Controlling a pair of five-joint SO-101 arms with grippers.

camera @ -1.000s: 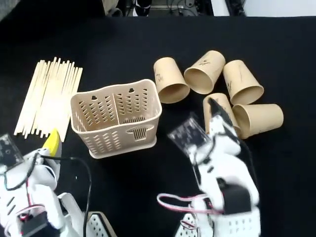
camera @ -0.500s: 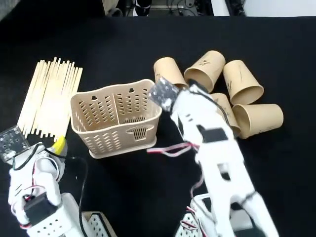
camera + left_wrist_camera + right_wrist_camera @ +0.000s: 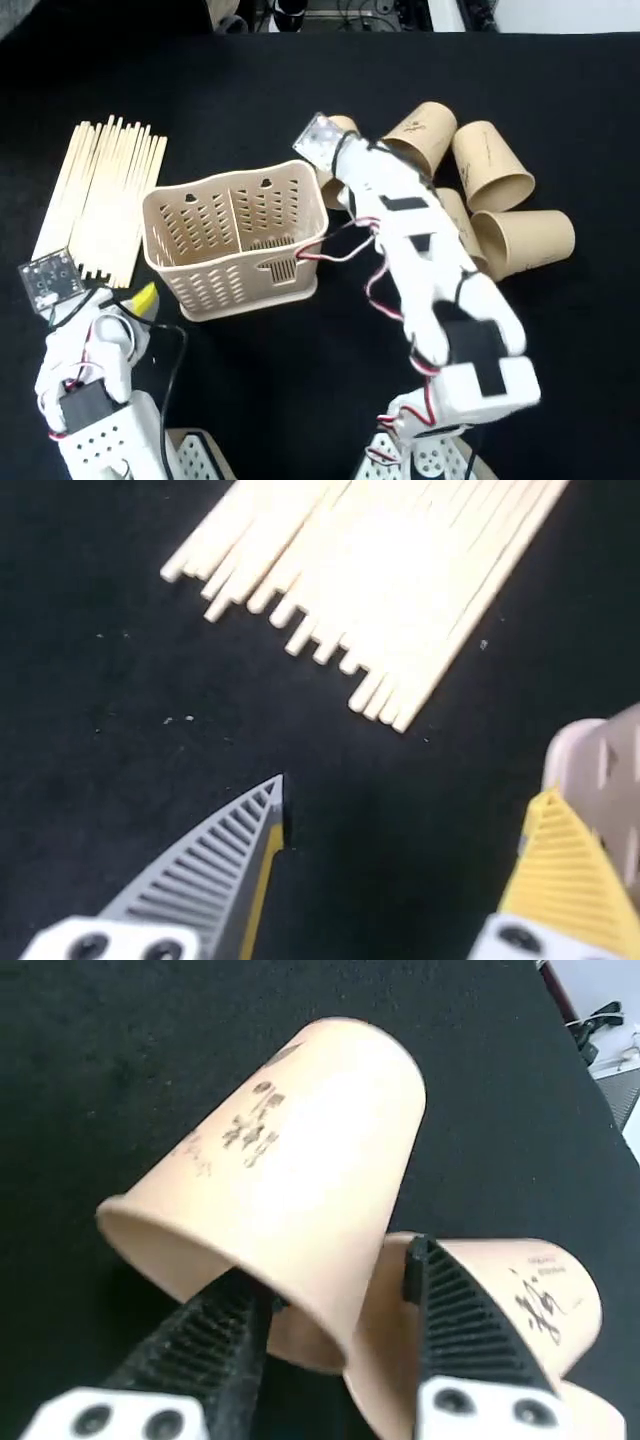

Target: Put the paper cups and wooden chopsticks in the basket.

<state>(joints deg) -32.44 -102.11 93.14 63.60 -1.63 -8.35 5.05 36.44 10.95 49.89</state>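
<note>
While straddling the paper cup (image 3: 290,1160) with right pincer (image 3: 335,1272) open and empty, go soft near the rim: light, crushable.

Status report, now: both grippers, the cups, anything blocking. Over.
Left gripper open, over bare table short of the chopsticks. Right gripper open, straddling a paper cup lying on its side. Second cup crowds close against it.

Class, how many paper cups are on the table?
5 cups, tipped over right of the basket: three in the far row, two nearer; an arm partly covers three.
</note>
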